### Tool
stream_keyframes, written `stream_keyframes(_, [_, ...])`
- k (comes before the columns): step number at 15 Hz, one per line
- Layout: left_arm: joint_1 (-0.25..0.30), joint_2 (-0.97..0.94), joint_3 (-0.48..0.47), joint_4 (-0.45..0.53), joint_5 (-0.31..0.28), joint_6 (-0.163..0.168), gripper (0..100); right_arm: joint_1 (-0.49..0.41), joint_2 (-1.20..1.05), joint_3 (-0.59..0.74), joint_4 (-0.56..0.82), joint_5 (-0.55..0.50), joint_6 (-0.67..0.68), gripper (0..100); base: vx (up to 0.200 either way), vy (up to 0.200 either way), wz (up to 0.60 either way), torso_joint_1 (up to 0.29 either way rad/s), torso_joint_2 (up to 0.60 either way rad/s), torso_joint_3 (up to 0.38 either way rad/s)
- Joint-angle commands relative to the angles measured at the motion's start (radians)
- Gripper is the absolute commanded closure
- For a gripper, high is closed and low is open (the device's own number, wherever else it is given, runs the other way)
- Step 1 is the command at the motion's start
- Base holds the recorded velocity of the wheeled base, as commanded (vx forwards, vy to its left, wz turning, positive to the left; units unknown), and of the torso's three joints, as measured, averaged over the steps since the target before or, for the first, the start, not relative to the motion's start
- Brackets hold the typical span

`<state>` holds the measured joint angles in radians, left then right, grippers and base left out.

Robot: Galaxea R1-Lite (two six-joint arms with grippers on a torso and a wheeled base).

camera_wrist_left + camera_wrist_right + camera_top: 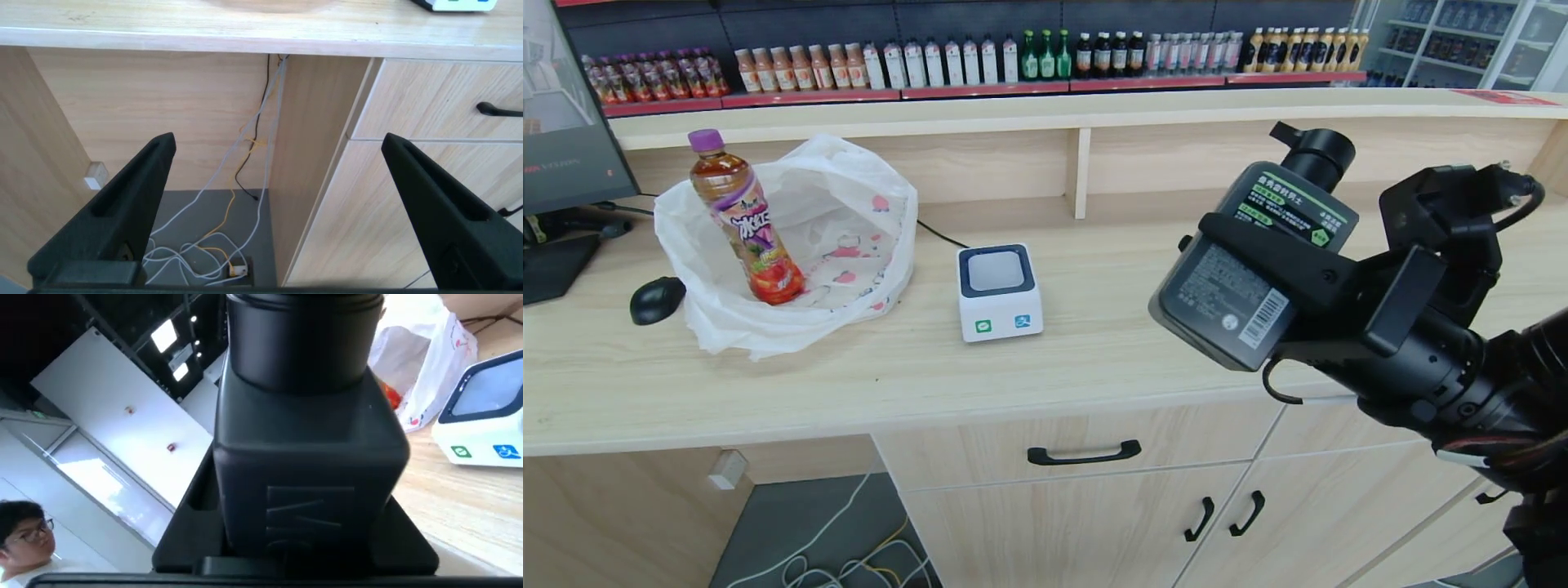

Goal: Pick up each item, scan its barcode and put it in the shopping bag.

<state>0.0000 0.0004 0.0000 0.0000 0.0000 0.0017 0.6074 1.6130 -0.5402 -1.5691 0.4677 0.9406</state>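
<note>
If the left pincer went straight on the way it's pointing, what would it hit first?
The left pincer would likely meet the hanging cables under the counter first, then the wooden back panel; depth is unclear.

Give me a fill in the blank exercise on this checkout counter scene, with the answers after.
The right gripper is shut on a dark bottle with a ___ cap.
The drink bottle in the shopping bag has a ___ cap.
Of the scanner and the shopping bag, the mouse lies nearer the ___.
The left gripper has its jaws ___.
Answers: black; purple; shopping bag; open.
</note>
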Motion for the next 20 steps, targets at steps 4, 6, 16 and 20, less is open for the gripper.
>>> stream_keyframes(4, [0.000, 0.000, 0.000, 0.000, 0.000, 0.000, 0, 0.106, -0.004, 0.003, -0.002, 0.035, -0.131, 100, 0.000, 0.000, 0.00, 0.000, 0.00, 0.000])
stream_keyframes(6, [0.000, 0.000, 0.000, 0.000, 0.000, 0.000, 0, 0.127, 0.004, -0.001, -0.002, 0.043, -0.168, 100, 0.000, 0.000, 0.00, 0.000, 0.00, 0.000])
stream_keyframes(16, [-0.002, 0.000, 0.000, 0.000, 0.000, 0.000, 0, 0.190, 0.018, -0.078, -0.002, 0.049, -0.217, 100, 0.000, 0.000, 0.00, 0.000, 0.00, 0.000])
stream_keyframes(20, [0.000, 0.000, 0.000, 0.000, 0.000, 0.000, 0, 0.206, 0.030, -0.093, -0.002, 0.049, -0.229, 100, 0.000, 0.000, 0.00, 0.000, 0.00, 0.000])
